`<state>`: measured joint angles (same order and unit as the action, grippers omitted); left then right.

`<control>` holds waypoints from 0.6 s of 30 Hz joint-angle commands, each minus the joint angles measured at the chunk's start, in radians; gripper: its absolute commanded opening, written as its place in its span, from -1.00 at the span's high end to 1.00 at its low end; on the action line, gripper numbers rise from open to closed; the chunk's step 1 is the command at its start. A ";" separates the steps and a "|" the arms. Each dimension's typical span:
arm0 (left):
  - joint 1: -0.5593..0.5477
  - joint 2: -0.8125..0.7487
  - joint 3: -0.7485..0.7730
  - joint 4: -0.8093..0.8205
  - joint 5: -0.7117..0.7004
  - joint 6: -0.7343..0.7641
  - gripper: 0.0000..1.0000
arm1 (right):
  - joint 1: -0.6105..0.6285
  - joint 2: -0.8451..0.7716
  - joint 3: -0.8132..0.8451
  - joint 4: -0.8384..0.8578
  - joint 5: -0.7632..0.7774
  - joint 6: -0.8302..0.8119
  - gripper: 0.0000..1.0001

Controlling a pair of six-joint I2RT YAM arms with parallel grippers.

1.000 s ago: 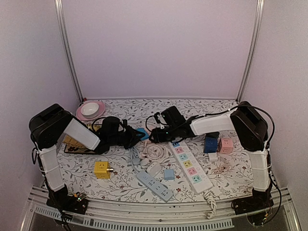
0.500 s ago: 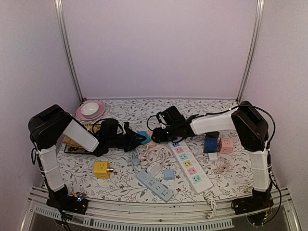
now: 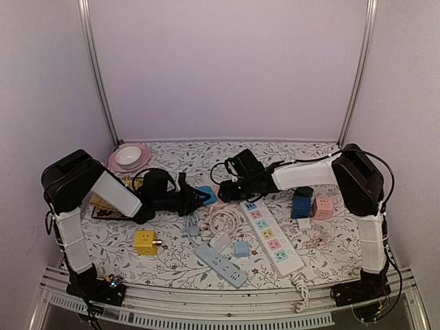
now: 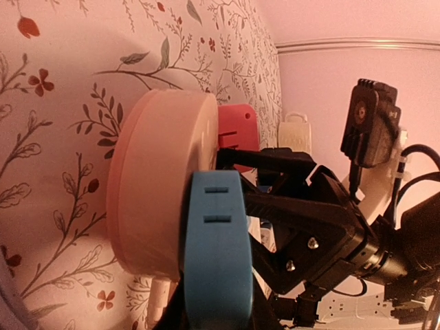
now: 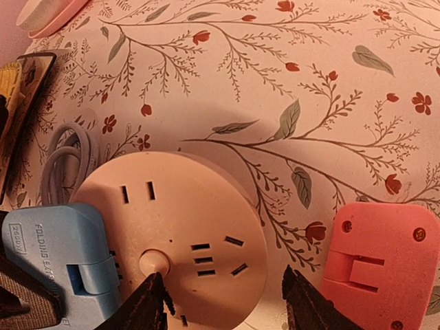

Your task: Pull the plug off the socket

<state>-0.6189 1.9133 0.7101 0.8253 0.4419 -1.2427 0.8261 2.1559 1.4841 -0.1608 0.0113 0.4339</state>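
Clamps left gripper (image 3: pixel 194 200) on smooth boxy blue plug (image 4: pixel 213 254), sitting at 8 o'clock edge of glossy cream round socket (image 5: pixel 172 240) in right wrist view, with right gripper (image 5: pixel 223 306) spread wide over its 6 o'clock rim.

white arms (image 3: pixel 302 176), black joints, cables
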 commanded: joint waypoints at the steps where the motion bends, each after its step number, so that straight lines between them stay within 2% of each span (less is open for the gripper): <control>1: -0.037 -0.013 0.057 0.218 0.128 0.030 1.00 | 0.004 0.037 0.010 -0.096 0.108 -0.030 -0.18; 11: -0.046 0.002 0.085 0.243 0.158 0.046 1.00 | 0.003 0.063 0.012 -0.100 0.088 -0.032 -0.18; 15: -0.038 -0.031 0.072 0.133 0.108 0.097 1.00 | -0.002 0.041 -0.001 -0.092 0.072 -0.026 -0.18; 18: -0.030 -0.074 0.067 -0.012 0.051 0.163 1.00 | -0.008 -0.001 -0.031 -0.068 0.054 -0.023 -0.18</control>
<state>-0.6476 1.9053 0.7788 0.9653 0.5522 -1.1763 0.8234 2.1704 1.4979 -0.1963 0.0761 0.4213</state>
